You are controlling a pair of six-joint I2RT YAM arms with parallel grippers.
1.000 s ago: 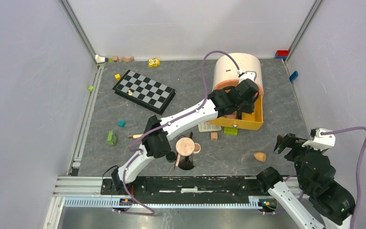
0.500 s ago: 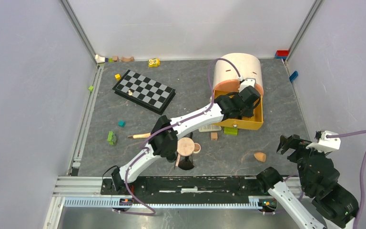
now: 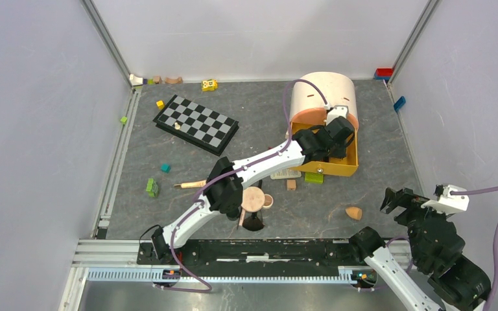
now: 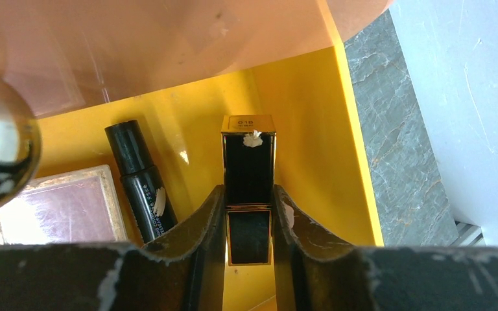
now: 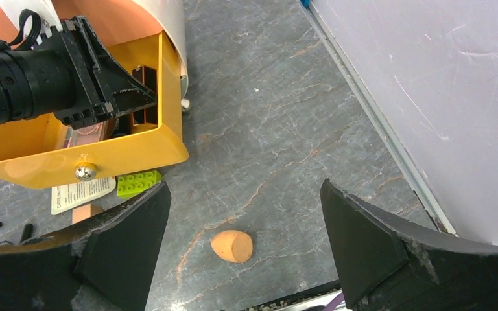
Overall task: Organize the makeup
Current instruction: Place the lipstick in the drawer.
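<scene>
Yellow drawer [image 4: 311, 129] already held a black tube [image 4: 139, 181] and a pink palette [image 4: 55, 204]. We noted the left gripper [image 4: 249, 191] inside it, fingers pinched snugly on the black-gold tube [image 4: 249, 152], which was not yet released. The right gripper [image 5: 244, 188] hung wide apart and empty to the right of the orange teardrop sponge [image 5: 232, 246]. We judged the job partway, with the sponge and the round peach compact [image 3: 253, 198] lying out on the table.

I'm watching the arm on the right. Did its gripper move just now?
Yes. The right gripper slid a little toward the table's near edge and to the right, away from the orange sponge, which stayed put.
</scene>
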